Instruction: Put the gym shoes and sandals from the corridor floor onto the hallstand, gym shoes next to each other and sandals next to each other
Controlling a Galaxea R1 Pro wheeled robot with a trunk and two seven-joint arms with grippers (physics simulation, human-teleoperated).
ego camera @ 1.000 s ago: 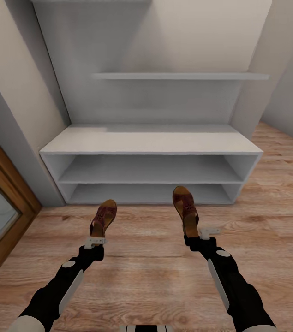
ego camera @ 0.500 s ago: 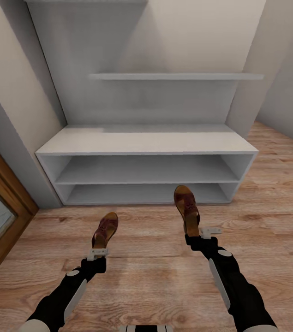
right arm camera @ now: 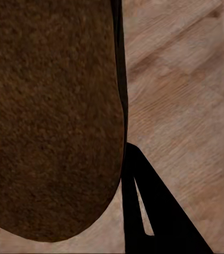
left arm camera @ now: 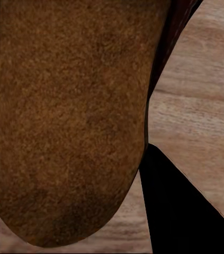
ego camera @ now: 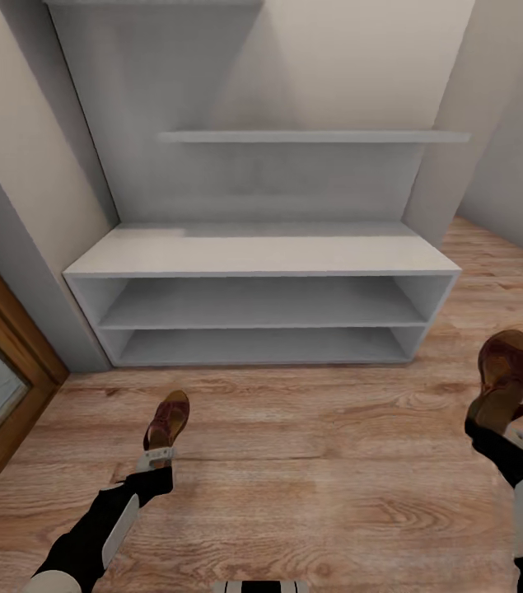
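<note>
Two flat brown leather sandals, one (ego camera: pixel 167 420) clamped in the left gripper (ego camera: pixel 156 455), one (ego camera: pixel 506 375) in the right gripper (ego camera: pixel 515 428). Both arms have swung outward, the right farthest, away from the pale grey-white hallstand (ego camera: pixel 261 257). Both sandals hang above the wood-plank floor (ego camera: pixel 310 486); placement pending.

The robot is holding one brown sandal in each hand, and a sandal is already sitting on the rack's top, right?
Not quite. The head view shows the hallstand with nothing on it. One sandal is in the left gripper, the other sandal in the right gripper.
</note>
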